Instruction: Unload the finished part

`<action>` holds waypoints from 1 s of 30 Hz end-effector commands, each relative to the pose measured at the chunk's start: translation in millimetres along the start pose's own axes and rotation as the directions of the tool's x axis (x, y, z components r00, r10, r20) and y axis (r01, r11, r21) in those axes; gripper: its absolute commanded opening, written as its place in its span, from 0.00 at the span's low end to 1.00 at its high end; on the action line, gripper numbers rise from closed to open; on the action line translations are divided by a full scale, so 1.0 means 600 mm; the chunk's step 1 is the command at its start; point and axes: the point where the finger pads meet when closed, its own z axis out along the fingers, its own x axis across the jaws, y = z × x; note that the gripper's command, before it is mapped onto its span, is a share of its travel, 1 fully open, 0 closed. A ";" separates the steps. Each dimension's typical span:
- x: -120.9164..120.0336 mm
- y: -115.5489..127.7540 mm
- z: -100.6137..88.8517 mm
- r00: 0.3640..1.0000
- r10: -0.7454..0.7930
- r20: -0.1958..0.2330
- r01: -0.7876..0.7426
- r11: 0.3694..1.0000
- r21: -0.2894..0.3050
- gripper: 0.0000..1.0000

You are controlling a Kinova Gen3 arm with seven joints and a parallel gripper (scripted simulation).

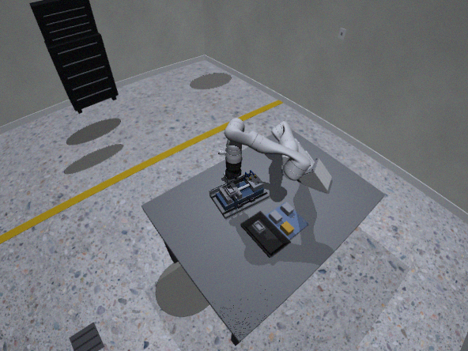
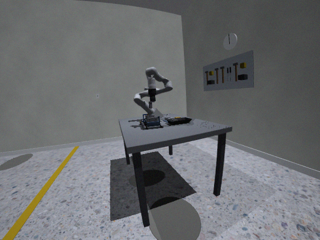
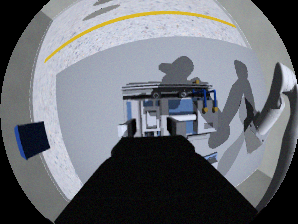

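The blue and grey vise (image 1: 239, 193) stands near the middle of the grey table. A light grey part (image 1: 232, 192) sits between its jaws; its pocket is too small to make out. My gripper (image 1: 232, 175) points straight down a little above the vise's far-left end, open and empty. In the exterior view the gripper (image 2: 151, 105) hangs clear above the vise (image 2: 151, 121). In the wrist view the vise (image 3: 169, 112) lies just ahead, and my own dark body hides the lower part of that view. The black outfeed tray (image 1: 266, 233) lies to the front right of the vise, with a small light rectangle (image 1: 258, 226) on its floor.
A blue mat (image 1: 288, 220) beside the tray carries two grey blocks and a yellow block (image 1: 287, 227). My arm's base and a tilted grey plate (image 1: 322, 174) stand at the table's far right. The tray also shows in the exterior view (image 2: 178, 120).
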 end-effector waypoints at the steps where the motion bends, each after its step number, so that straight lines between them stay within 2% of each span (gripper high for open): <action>1: 0.000 0.002 0.000 1.000 -0.004 0.001 0.004 1.000 0.002 1.00; 5: 0.000 0.002 0.000 1.000 -0.004 0.001 0.004 1.000 0.002 1.00; 6: 0.000 0.002 0.000 1.000 -0.004 0.001 0.004 1.000 0.002 0.00; 30: 0.000 0.002 0.000 1.000 -0.004 0.001 0.004 1.000 0.002 0.00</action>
